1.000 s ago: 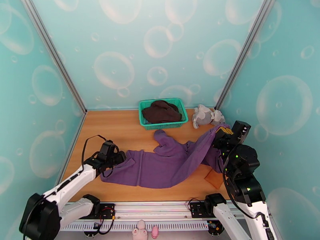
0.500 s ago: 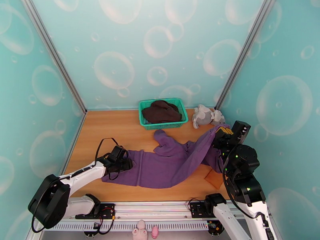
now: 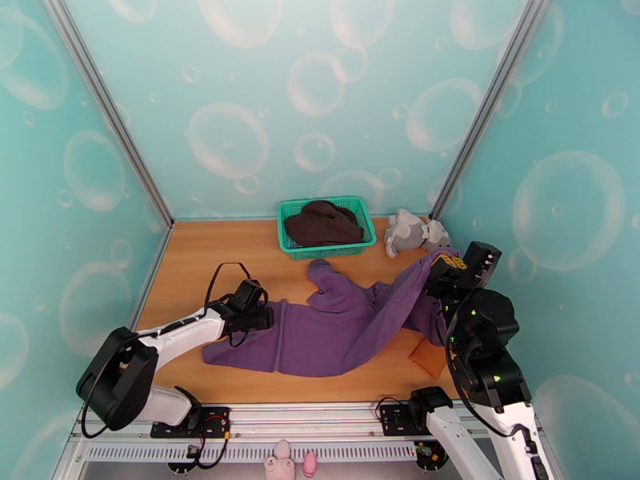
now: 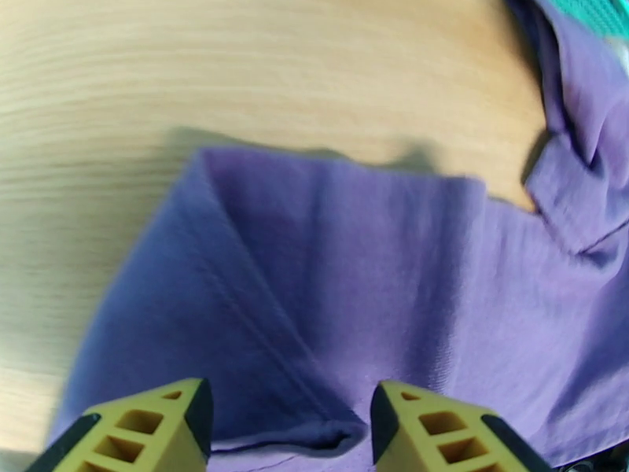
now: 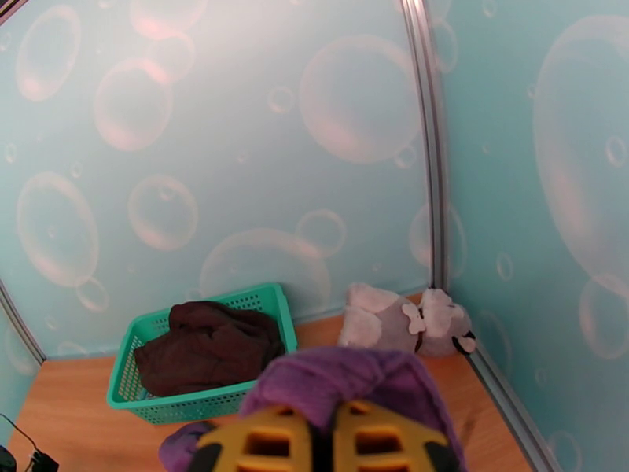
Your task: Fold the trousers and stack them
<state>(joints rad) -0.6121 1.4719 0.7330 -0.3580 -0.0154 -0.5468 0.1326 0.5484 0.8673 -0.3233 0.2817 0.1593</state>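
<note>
- The trousers (image 3: 336,330) are lying spread on the surface (image 3: 216,258) in front of the green basket (image 3: 328,251), with one end lifted off to the basket's right.
- The right jaws are clamping that lifted end, shut on the fabric.
- The left jaws are standing half open over the opposite hem, holding nothing.
- They are probably needing to straddle both layers before closing.

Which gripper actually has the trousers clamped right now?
The right gripper, shut on a raised bunch of the trousers. The left gripper is open, jaws apart over the flat leg.
</note>
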